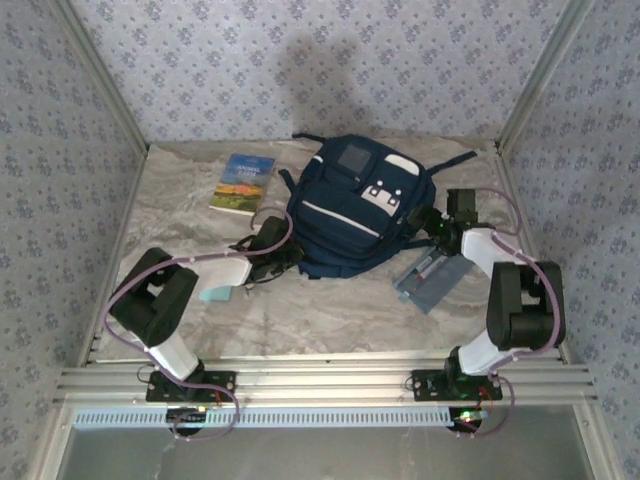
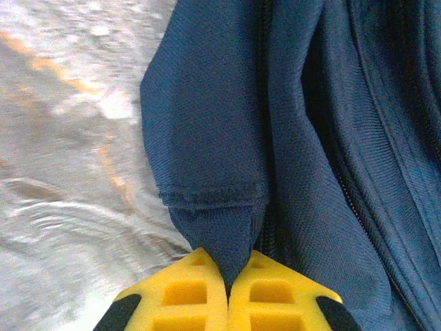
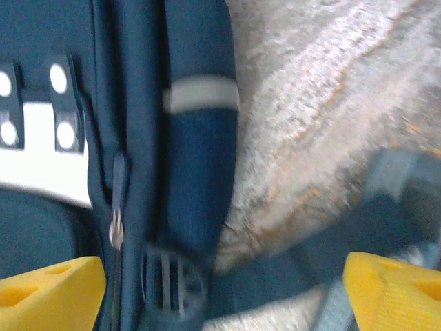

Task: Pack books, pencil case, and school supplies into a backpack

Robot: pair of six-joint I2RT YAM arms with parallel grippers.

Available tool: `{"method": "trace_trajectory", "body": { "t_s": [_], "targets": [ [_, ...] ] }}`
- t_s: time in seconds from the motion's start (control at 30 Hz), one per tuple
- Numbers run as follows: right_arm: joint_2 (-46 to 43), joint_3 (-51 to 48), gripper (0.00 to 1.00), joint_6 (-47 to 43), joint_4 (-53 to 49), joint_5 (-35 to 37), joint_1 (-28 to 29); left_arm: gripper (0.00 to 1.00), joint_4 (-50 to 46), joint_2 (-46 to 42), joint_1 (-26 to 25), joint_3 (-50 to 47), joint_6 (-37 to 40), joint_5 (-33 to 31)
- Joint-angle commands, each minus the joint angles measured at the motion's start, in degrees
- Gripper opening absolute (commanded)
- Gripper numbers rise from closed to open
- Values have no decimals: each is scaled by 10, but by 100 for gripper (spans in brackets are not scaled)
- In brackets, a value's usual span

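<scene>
left pincer [image 2: 228,279] clamped on a fold of the backpack [image 2: 207,138], mid tabletop [image 1: 330,310]; right pincer [image 3: 220,283] spread wide, beside the backpack's zip [image 3: 117,221]

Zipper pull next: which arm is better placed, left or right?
Right, probably. The right pincer stands open with the zipper pull just ahead. The left pincer is shut on a fold of the backpack, so it can brace the fabric.
</scene>
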Motion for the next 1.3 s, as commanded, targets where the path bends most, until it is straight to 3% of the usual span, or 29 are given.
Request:
{"method": "trace_trajectory", "body": {
  "t_s": [0.0, 0.17, 0.37, 0.57, 0.63, 0.77, 0.8, 1.0, 1.03, 1.27],
  "targets": [
    [53, 38, 86, 10, 50, -52, 2, 0, -95, -16, 7, -24, 30, 5],
    [116, 69, 74, 22, 95, -99, 21, 0, -114, -29, 8, -38, 39, 14],
    [180, 127, 55, 15, 127, -124, 38, 0, -101, -33, 4, -53, 27, 73],
    [246, 231, 58, -19, 91, -135, 38, 0, -109, -30, -35, -17, 41, 121],
    [260, 250, 62, -26, 77, -134, 36, 10, -115, -31, -42, 1, 60, 130],
    [263, 261, 71, -33, 58, -132, 30, 53, -140, -32, -43, 45, 95, 146],
    [260, 261, 73, -35, 52, -132, 29, 60, -157, -32, -41, 61, 111, 148],
    [216, 263, 80, -78, -20, -94, 27, 75, -249, -55, -3, 151, 192, 121],
    [204, 259, 81, -86, -35, -84, 27, 82, -252, -63, 14, 153, 199, 111],
    [107, 188, 82, -96, -70, -58, 30, 87, -226, -73, 126, 144, 235, 83]
  ]
}}
